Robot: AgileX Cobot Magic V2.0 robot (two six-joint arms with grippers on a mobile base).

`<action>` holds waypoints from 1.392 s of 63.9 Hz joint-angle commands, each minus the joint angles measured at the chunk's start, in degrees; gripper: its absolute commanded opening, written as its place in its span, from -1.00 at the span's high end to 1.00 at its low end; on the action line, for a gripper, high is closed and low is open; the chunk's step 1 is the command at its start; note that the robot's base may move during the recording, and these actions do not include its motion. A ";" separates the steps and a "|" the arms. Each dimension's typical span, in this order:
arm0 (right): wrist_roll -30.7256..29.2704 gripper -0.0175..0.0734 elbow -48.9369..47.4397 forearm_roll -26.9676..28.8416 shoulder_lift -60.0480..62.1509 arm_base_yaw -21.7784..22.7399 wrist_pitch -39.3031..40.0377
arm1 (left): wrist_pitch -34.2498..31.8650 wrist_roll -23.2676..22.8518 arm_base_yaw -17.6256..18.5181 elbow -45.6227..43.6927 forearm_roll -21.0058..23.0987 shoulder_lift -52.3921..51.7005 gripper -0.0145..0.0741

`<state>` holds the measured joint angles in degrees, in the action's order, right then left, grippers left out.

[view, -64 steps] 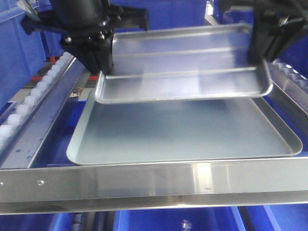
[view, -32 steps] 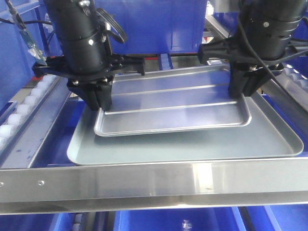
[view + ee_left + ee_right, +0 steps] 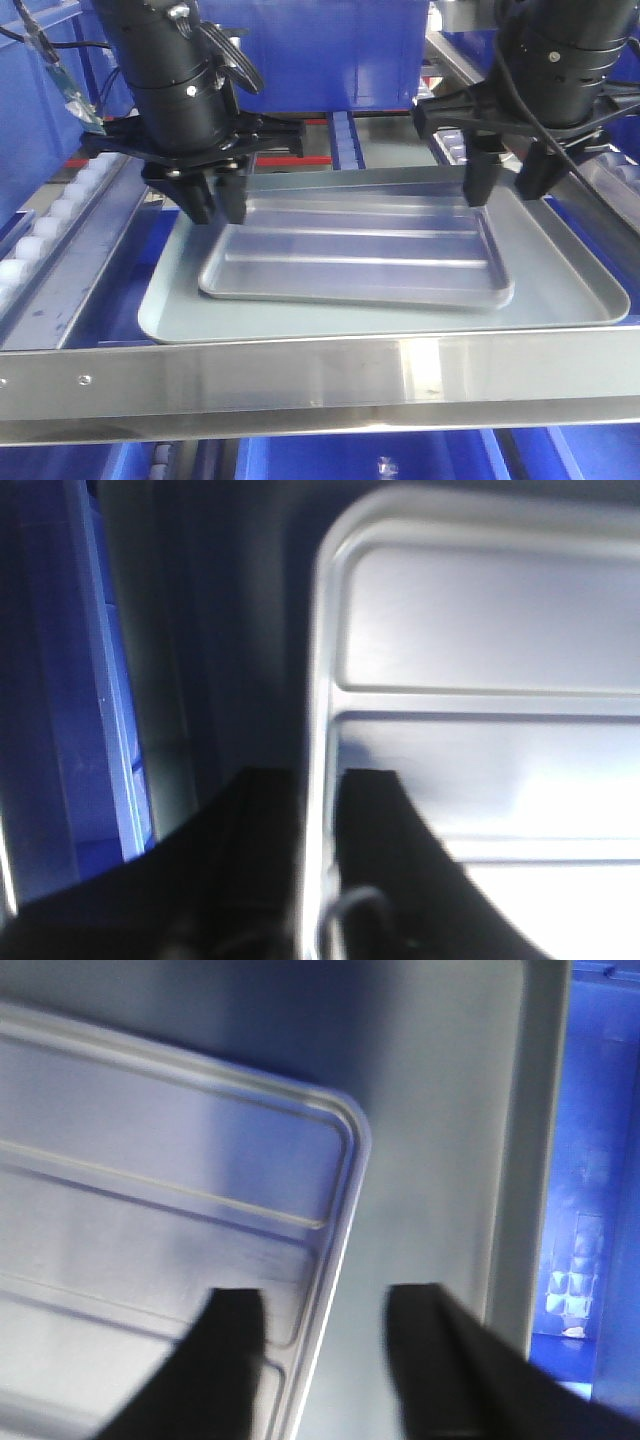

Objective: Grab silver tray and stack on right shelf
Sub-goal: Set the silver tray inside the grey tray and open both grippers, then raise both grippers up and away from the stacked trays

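Note:
The silver tray (image 3: 350, 260) with two ribs lies flat inside a larger dull grey tray (image 3: 570, 290) on the right shelf, behind its shiny front bar (image 3: 300, 385). My left gripper (image 3: 218, 215) straddles the silver tray's left rim near the far corner. In the left wrist view its jaws (image 3: 320, 780) stand slightly apart, with the rim (image 3: 322, 680) running between them. My right gripper (image 3: 507, 195) hangs open above the tray's right rim. In the right wrist view it (image 3: 325, 1298) has one finger over the silver tray (image 3: 150, 1160) and the other over the grey tray (image 3: 440, 1110).
White roller rails (image 3: 60, 215) slope along the left side of the shelf. A large dark-blue crate (image 3: 330, 50) stands just behind the trays, and more blue bins (image 3: 380, 455) show below the front bar. The grey tray's raised rim (image 3: 615, 300) runs close to the right rail.
The silver tray has come down from mid-air onto the grey tray and now lies flat. The right gripper has opened wide off its rim, and the left fingers have parted slightly.

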<state>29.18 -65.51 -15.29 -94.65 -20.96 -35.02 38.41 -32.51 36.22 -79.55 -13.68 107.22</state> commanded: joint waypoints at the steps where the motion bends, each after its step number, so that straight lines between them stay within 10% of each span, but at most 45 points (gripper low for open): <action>1: -0.90 -0.59 -2.10 -1.52 2.31 0.27 2.18 | -2.14 0.30 0.02 -1.83 0.01 -2.79 -0.14; 9: -0.90 -0.60 -2.10 -1.52 2.36 0.27 2.13 | -1.86 0.30 0.02 -1.83 0.26 -2.79 -0.42; 25: -0.90 -0.52 -2.10 -1.52 6.69 0.27 1.94 | 5.17 0.52 0.02 -6.94 0.15 -4.22 -0.25; 45: -0.90 0.53 -1.27 -1.52 19.80 0.27 -0.73 | 8.22 5.37 0.02 -7.02 -1.16 -16.03 0.55; 53: -0.90 0.49 3.56 -1.52 25.22 0.27 0.15 | 7.22 6.43 0.88 -0.87 -1.57 -23.17 0.89; 89: -0.90 0.49 38.98 -1.63 62.40 0.27 19.42 | -28.88 6.43 12.52 47.77 -6.59 -63.75 0.88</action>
<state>28.71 -27.68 -15.54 -37.11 -20.96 -22.76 20.07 -26.29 47.54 -34.29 -18.47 48.25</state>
